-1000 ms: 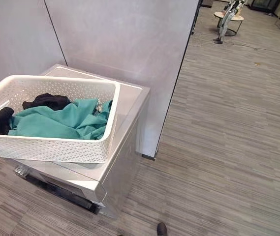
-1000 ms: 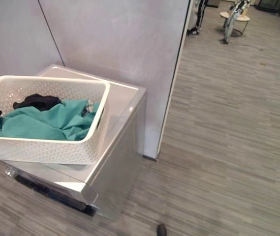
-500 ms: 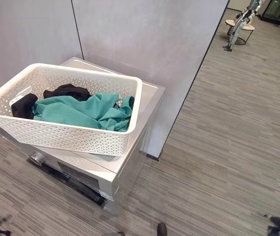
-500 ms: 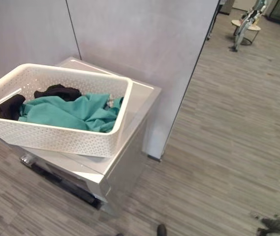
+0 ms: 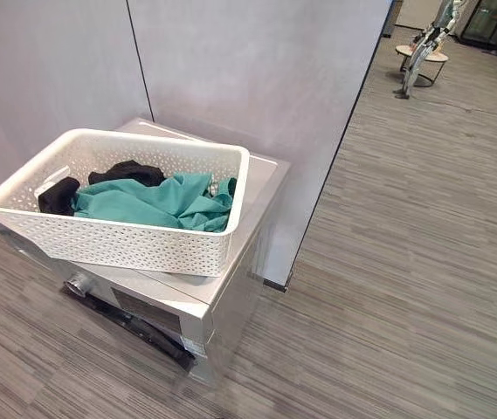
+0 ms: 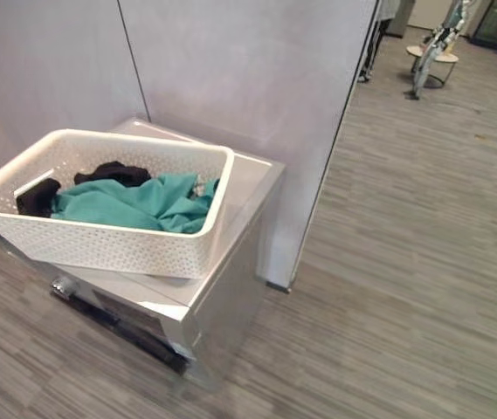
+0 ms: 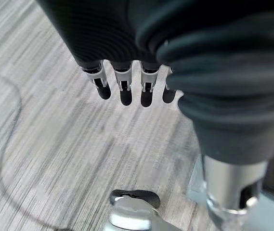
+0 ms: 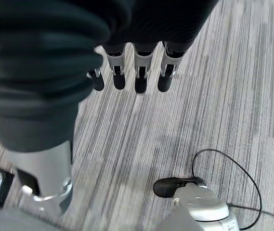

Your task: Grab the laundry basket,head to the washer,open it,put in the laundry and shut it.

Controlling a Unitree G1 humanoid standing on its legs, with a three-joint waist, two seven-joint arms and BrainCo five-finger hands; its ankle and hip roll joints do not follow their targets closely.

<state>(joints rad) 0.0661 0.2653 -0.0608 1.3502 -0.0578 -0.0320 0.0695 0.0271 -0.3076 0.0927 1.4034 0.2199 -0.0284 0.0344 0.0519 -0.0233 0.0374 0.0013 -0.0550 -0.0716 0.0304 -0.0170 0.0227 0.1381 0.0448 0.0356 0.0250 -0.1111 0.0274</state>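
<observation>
Both hands hang over grey striped floor (image 7: 55,134), well apart from the laundry basket (image 5: 134,240), and neither touches it. Left hand (image 7: 127,38): fingers (image 7: 123,94) straight and loosely spread, pointing down at the floor, holding nothing. Right hand (image 8: 141,29): fingers (image 8: 140,84) likewise straight and relaxed, nothing between them.

Landmark: washer (image 5: 226,279), a silver-grey box standing against the grey wall panel (image 5: 257,78).

Basket: white, perforated walls, rectangular, sits on top of the washer, touching its lid. Its left end juts out past the washer's left edge; its right end stops short of the washer's right edge, leaving a bare strip of lid there.

Basket contents, left to right: a black garment (image 5: 56,194) at the left end by the handle slot; a second black piece (image 5: 127,170) toward the back wall; a teal cloth (image 5: 156,202) filling the middle and right, bunched against the right wall.

Washer front: dark door strip low down, shut.

Right of the washer: open floor; a small round table (image 5: 421,54) far off.
</observation>
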